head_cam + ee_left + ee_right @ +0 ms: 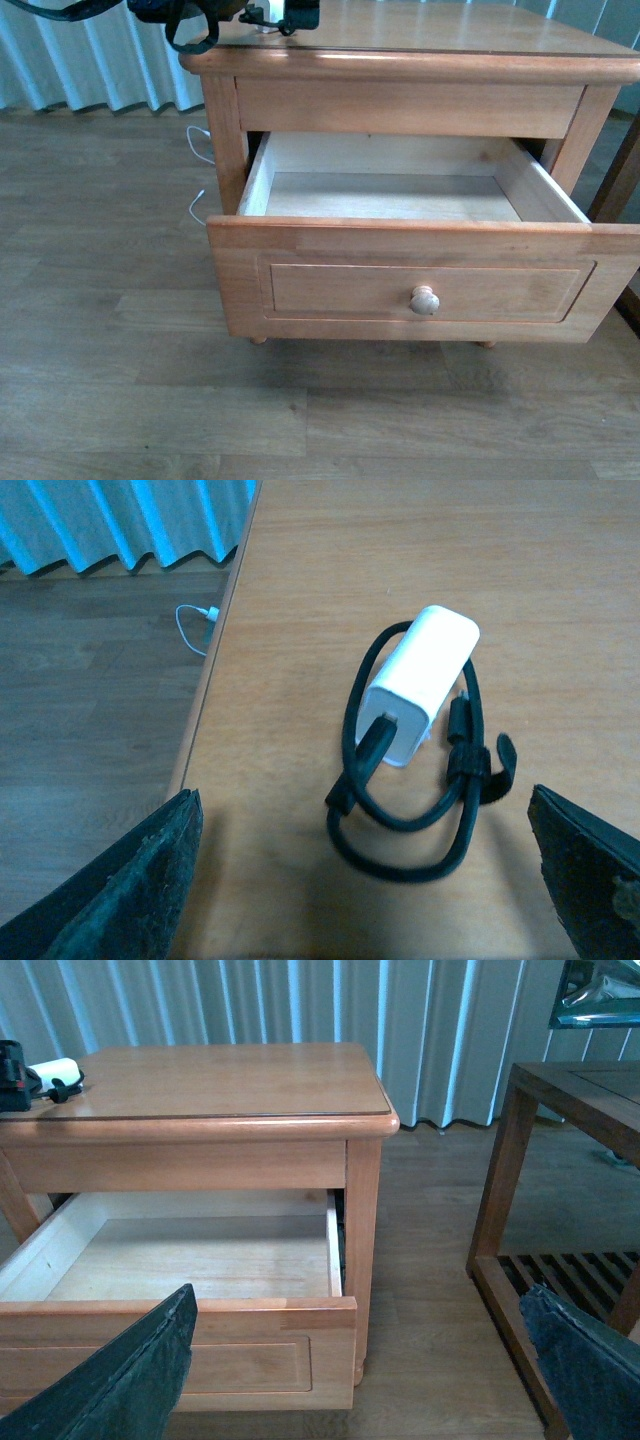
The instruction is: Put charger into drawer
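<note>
**CHARGER ON TOP PANEL, DRAWER OPEN**

The small white block charger with bundled black cord [420, 685] lies on the honey-coloured wooden nightstand top [400, 540], near its edge. The left gripper [362, 798] hangs over it, fingers spread wide. The wooden drawer with 1 round knob [300, 290] stands pulled out. The right gripper [357, 1298] faces it, fingers likewise spread.

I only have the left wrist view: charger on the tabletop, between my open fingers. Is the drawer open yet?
Observer: Yes. The front view shows the drawer pulled well out from under the tabletop.
Operator: Anything already inside it?
Observer: Nothing I can see. The front and right wrist views both show bare pale wood inside, though the drawer's front hides the nearest strip.
</note>
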Controlling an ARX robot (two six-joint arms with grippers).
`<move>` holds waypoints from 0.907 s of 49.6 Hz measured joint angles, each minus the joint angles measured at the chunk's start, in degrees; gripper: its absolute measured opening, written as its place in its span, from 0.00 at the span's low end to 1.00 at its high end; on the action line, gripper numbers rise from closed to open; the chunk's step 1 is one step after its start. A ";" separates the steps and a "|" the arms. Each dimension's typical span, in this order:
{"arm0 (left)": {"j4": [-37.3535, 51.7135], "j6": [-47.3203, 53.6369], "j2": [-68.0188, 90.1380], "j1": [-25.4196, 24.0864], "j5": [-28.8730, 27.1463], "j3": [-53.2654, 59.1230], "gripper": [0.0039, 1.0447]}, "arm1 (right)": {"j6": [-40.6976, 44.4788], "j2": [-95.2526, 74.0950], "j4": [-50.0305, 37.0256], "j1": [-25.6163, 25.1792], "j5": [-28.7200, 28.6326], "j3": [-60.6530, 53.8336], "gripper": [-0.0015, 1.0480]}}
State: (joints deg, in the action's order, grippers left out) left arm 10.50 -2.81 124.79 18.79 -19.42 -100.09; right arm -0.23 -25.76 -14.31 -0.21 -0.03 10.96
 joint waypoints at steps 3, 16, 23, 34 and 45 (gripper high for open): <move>-1.49 -0.24 2.47 0.26 -0.22 -3.80 0.95 | 0.00 0.00 0.00 0.00 0.00 0.00 0.92; -6.67 -0.33 11.23 1.38 -1.55 -17.73 0.95 | 0.00 0.00 0.00 0.00 0.00 0.00 0.92; -9.20 -0.57 14.53 1.31 -3.10 -23.30 0.95 | 0.00 0.00 0.00 0.00 0.00 0.00 0.92; -10.08 -1.31 16.55 1.11 -4.07 -25.57 0.95 | 0.00 0.00 0.00 0.00 0.00 0.00 0.92; -10.03 -1.66 16.55 1.11 -4.74 -25.33 0.67 | 0.00 0.00 0.00 0.00 0.00 0.00 0.92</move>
State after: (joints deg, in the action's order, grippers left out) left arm 0.47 -4.47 141.34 19.90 -24.16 -125.43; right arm -0.23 -25.76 -14.31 -0.21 -0.03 10.96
